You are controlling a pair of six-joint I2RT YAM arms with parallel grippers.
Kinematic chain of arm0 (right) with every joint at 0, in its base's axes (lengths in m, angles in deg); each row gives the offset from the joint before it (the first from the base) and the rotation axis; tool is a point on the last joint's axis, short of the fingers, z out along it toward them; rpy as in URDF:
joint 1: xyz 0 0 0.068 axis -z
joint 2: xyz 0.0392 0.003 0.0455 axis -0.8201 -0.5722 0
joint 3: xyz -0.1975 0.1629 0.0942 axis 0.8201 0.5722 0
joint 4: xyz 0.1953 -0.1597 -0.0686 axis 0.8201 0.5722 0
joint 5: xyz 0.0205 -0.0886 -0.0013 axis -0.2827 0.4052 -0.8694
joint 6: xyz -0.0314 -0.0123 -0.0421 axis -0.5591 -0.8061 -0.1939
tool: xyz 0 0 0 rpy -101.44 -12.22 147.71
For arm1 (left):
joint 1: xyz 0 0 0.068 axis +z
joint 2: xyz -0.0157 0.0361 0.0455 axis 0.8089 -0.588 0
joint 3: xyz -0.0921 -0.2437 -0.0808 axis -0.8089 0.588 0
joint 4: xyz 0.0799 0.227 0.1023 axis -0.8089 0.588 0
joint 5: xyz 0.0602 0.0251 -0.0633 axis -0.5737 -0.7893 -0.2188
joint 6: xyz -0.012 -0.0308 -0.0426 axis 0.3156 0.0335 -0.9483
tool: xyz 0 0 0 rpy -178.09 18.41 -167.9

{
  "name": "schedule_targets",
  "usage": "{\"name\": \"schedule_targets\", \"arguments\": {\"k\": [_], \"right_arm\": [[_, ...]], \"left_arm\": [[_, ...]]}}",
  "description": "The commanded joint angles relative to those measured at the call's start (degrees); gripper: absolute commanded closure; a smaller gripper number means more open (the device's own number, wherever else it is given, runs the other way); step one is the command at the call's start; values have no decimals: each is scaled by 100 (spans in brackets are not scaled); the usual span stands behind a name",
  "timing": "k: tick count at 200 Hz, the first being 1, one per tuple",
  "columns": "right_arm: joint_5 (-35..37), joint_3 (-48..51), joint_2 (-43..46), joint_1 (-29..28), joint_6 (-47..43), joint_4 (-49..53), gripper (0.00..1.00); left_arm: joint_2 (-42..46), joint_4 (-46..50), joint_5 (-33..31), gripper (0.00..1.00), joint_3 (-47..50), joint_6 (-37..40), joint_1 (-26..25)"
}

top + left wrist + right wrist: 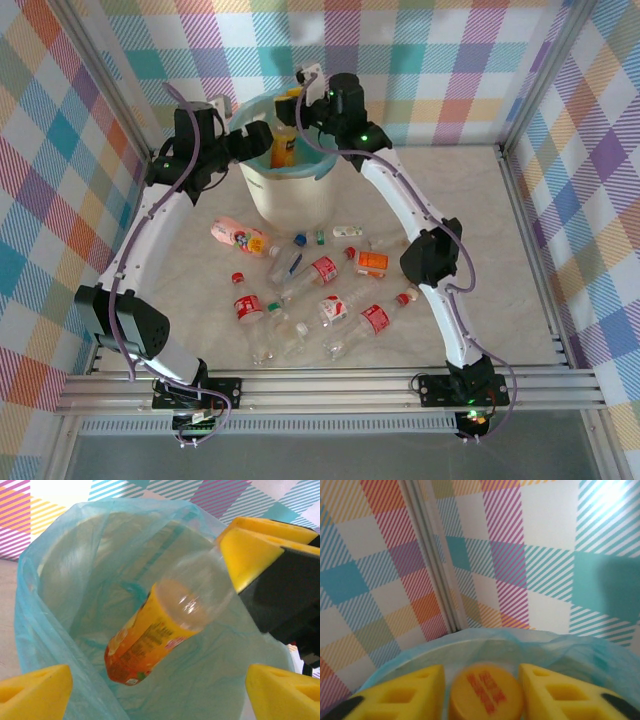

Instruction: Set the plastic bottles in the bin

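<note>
The bin (270,200), cream-white with a teal bag (45,610) over its rim, stands at the back middle of the table. A clear bottle with an orange-yellow label (150,640) hangs tilted inside the bin's mouth (284,146). Its yellow cap (485,692) sits blurred between the fingers of my right gripper (481,672), whose jaws stand slightly apart around it. One right finger (250,550) shows above the bottle's neck. My left gripper (160,690) hovers open over the bin's left rim (258,140), holding nothing. Several plastic bottles (300,285) lie on the table in front of the bin.
Loose bottles spread from a pink-labelled one (238,235) on the left to an orange-labelled one (372,262) and a red-labelled one (374,318) on the right. Checked walls close in the back and sides; a metal rail (330,385) runs along the near edge.
</note>
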Motion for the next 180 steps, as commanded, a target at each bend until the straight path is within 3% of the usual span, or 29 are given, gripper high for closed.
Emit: {"name": "schedule_targets", "arguments": {"k": [1,71,121,151,180], "right_arm": [[33,-166,11,-35,-304,23,40],[51,-199,496,-105,-247,2,41],[349,-32,1380,-335,-181,1250,41],[396,1230,2305,-668,-134,1781,40],[495,3402,3508,-1173,-166,1499,40]], "left_arm": [[319,-166,59,10,93,-27,87],[571,215,-9,10,-54,82,113],[1663,1159,-407,11,789,244,113],[2581,1872,-708,11,1616,188,113],[3419,2456,-809,13,2480,-57,113]]}}
